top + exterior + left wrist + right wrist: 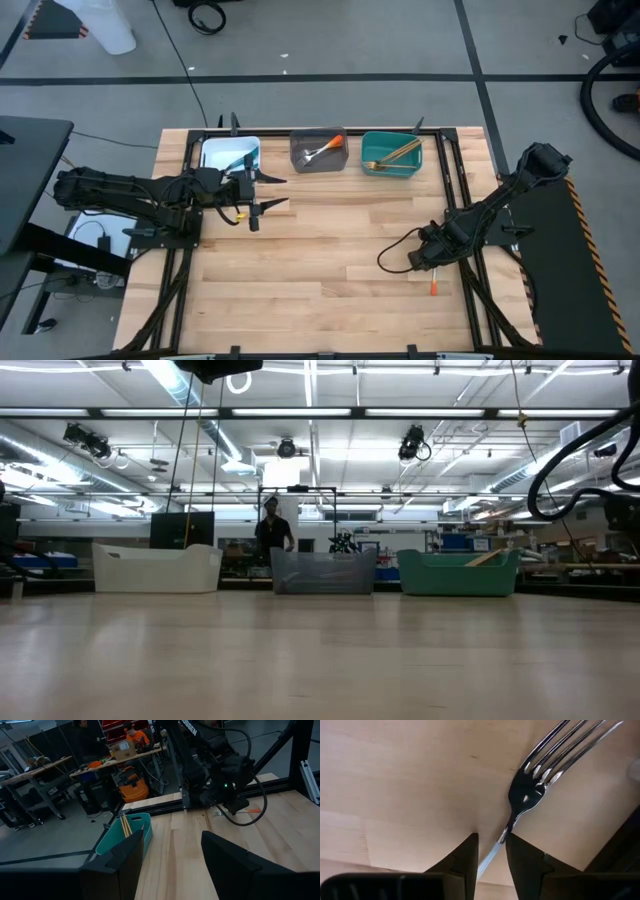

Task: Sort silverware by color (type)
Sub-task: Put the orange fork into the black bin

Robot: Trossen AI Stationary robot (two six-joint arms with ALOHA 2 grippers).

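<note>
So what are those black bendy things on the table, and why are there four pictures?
They are two robot arms, each ending in a pincher called a gripper. One picture looks down from above, one looks level across the table, and two come from cameras on the arms' wrists.

At the table's far edge stand three bins: a white bin, a grey bin holding an orange-handled fork, and a teal bin holding gold pieces.

The left gripper is open and empty, near the white bin. The right gripper is low on the wood, its fingers on either side of the neck of a silver fork. From above, an orange handle pokes out by that arm.
</note>
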